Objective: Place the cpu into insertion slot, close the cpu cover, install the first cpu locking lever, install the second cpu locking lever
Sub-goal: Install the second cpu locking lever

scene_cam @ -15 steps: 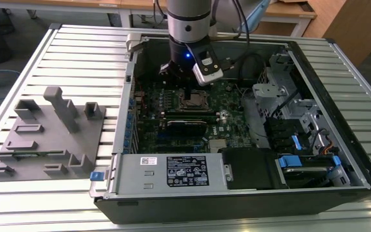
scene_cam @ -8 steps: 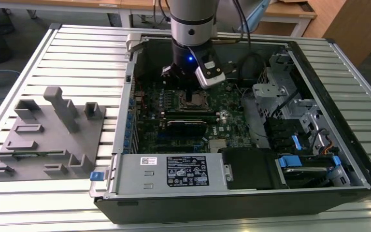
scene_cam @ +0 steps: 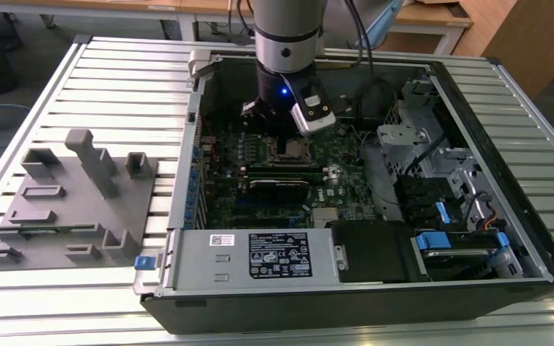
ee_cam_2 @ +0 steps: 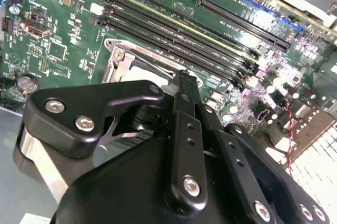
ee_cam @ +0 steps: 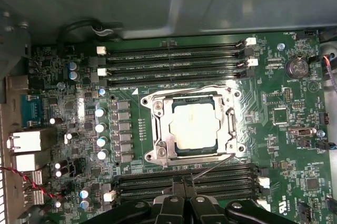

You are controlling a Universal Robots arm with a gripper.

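Note:
The cpu point(ee_cam: 194, 125) lies flat in its socket on the green motherboard, its pale metal top showing through the window of the cpu cover point(ee_cam: 159, 129). The silvery cover is down around it. One thin wire locking lever point(ee_cam: 213, 167) rises at a slant from the socket's corner and ends at my gripper point(ee_cam: 182, 183), which is shut, fingertips together beside the socket. Whether the wire is pinched or just touched is unclear. Another wire lever point(ee_cam: 195, 85) lies flat along the opposite side. In the second wrist view my gripper point(ee_cam_2: 181, 76) hovers over the cover's edge point(ee_cam_2: 117, 61).
Rows of black memory slots point(ee_cam: 174, 60) flank the socket on two sides, with silver capacitors point(ee_cam: 100, 126) beside it. The arm point(scene_cam: 287, 43) reaches down into the open computer case, over the motherboard. A grey fixture point(scene_cam: 75, 202) sits on the slatted table.

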